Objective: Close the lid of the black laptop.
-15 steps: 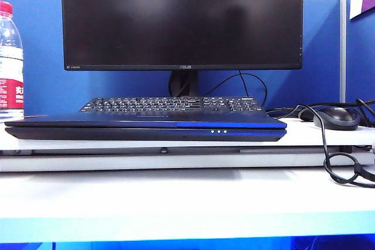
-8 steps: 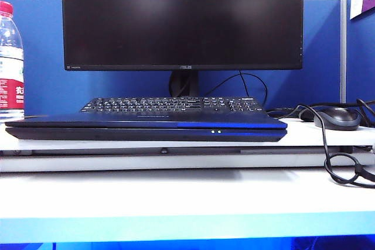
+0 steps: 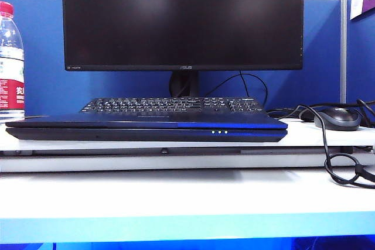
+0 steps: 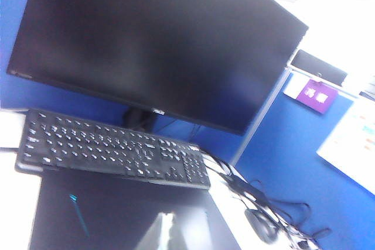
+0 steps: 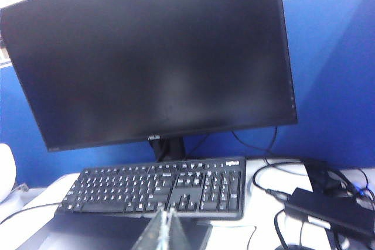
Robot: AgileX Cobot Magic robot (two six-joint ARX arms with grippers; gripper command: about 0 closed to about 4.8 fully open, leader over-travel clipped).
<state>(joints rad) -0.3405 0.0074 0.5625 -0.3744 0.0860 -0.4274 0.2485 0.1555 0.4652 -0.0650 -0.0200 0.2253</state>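
At the far left of the exterior view a water bottle [image 3: 10,62] with a red cap and red label stands on the white surface [image 3: 176,197], just beyond the laptop's left corner. The black laptop [image 3: 146,130] lies flat across the middle of the surface, its lid [image 3: 117,122] down on the base so only a thin seam shows along the front edge; a blue strip runs along the right part of that edge, with three small white lights [image 3: 218,132] in a row. Directly behind it sits a separate black keyboard [image 3: 171,105], and behind that rises the large dark monitor [image 3: 183,19] on its stand. To the right a black mouse [image 3: 336,117] rests on the surface, with black cables [image 3: 328,156] looping from it over the front edge.

No arm appears in the exterior view. In the left wrist view, the left gripper [image 4: 169,230] shows only as a pale translucent tip low in the frame over the lid's dark back; whether its fingers are apart or together cannot be told. In the right wrist view, the right gripper [image 5: 164,228] shows as pale translucent fingertips that seem to meet at a point over the laptop's rear edge, just in front of the keyboard, holding nothing that can be seen. A black power adapter [image 5: 328,210] lies to the right of the keyboard.
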